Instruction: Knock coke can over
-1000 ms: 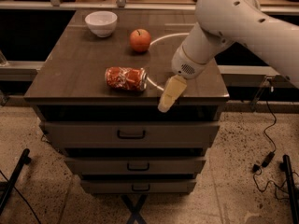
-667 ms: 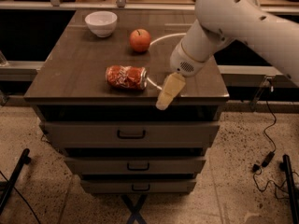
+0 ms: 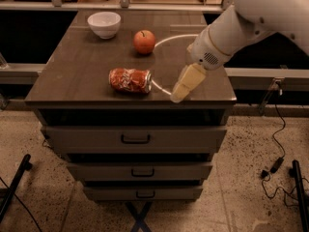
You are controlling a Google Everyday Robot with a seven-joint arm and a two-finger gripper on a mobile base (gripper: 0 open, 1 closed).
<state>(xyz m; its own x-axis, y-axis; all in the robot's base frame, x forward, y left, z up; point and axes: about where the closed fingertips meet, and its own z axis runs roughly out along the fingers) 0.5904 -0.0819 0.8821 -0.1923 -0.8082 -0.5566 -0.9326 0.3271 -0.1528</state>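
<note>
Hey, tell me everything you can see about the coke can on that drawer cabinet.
The coke can is a small red-orange aluminium can with white script lettering and a silver rim. It lies on its side on the dark top of the drawer cabinet, near the front edge, and its body looks slightly dented. Its silver end points toward the claw, which hangs apart from it, further right in the view, near the same edge. As far as can be seen, only the cabinet top touches it.
</note>
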